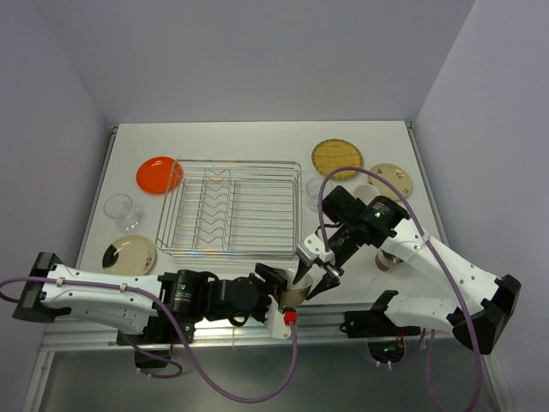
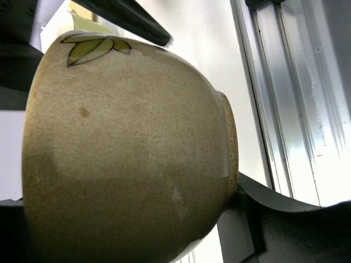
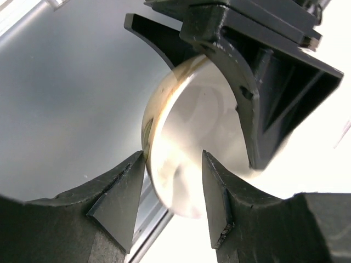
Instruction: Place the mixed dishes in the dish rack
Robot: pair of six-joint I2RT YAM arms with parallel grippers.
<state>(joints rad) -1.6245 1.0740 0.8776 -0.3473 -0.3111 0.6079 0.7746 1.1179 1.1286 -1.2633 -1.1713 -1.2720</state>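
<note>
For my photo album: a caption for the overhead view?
Left gripper holds a bowl near the rack; right gripper straddles its rim.

Rack (image 1: pixel 230 209) at ctr of table (image 1: pixel 257 142); plate (image 1: pixel 159 174) at its 10 o'clock, cup (image 1: pixel 123 212) at 9, bowl (image 1: pixel 295 292) at 5, 2nd plate (image 1: pixel 337 156) at 2

Left arm (image 1: pixel 129 296) and right arm (image 1: pixel 429 253) reach inward, left jaws clamped, right jaws parted.
</note>
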